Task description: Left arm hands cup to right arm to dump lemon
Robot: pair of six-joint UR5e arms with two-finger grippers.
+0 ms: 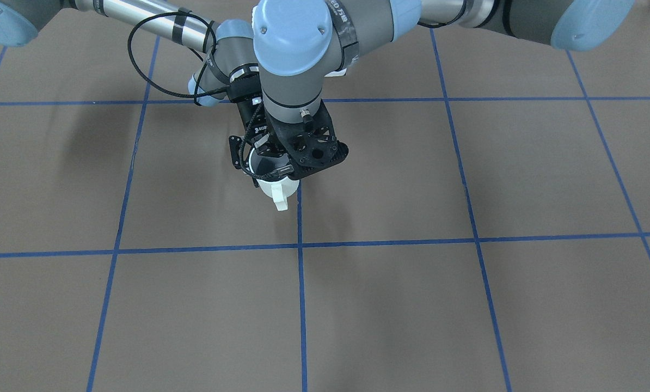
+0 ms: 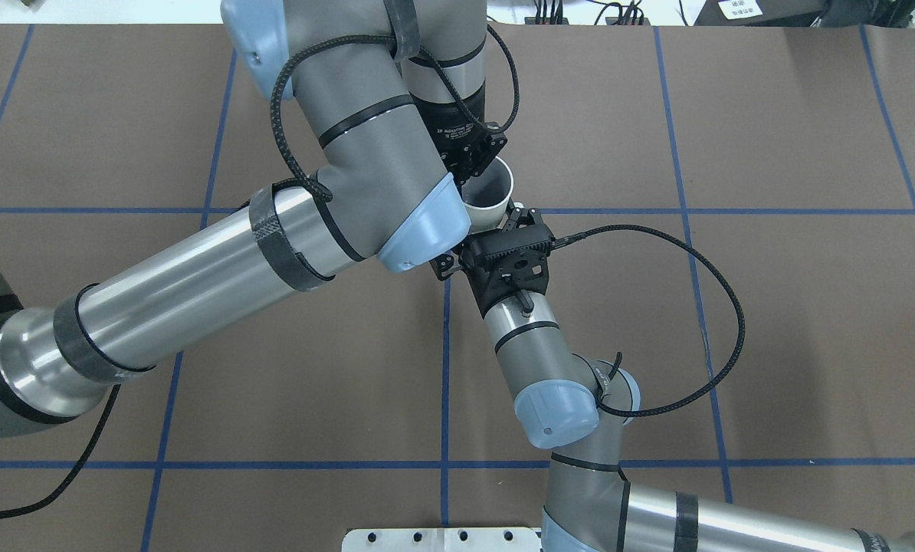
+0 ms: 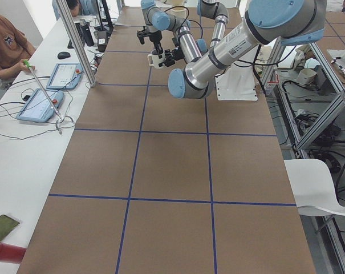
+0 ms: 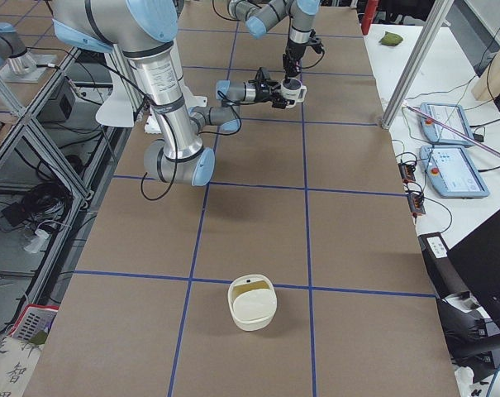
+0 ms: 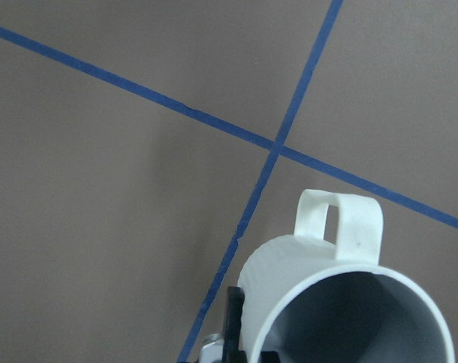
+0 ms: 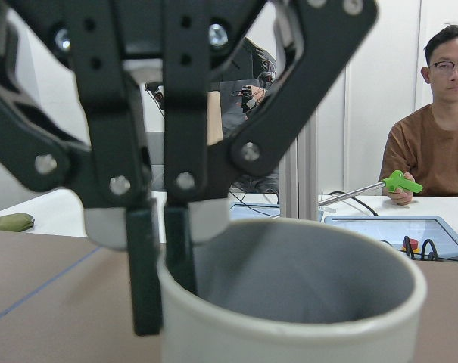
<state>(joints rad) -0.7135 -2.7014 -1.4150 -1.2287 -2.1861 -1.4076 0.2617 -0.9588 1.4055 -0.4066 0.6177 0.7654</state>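
Observation:
The white cup (image 1: 273, 188) hangs upright above the table, its handle (image 1: 280, 202) turned away from the robot's base. My left gripper (image 6: 162, 280) comes down from above and is shut on the cup's rim, one finger inside and one outside the wall. It also shows in the overhead view (image 2: 467, 175). My right gripper (image 2: 479, 244) reaches in level from the robot's side. It is open, with a finger on either side of the cup's body (image 2: 492, 201). The cup's grey inside (image 5: 365, 318) shows only in part. No lemon is visible.
A cream lidded container (image 4: 251, 302) stands on the brown, blue-taped table (image 1: 194, 305), well away from the arms toward the robot's right end. Operators sit at a side table with tablets (image 3: 40, 104); one (image 6: 444, 144) holds a green-handled tool.

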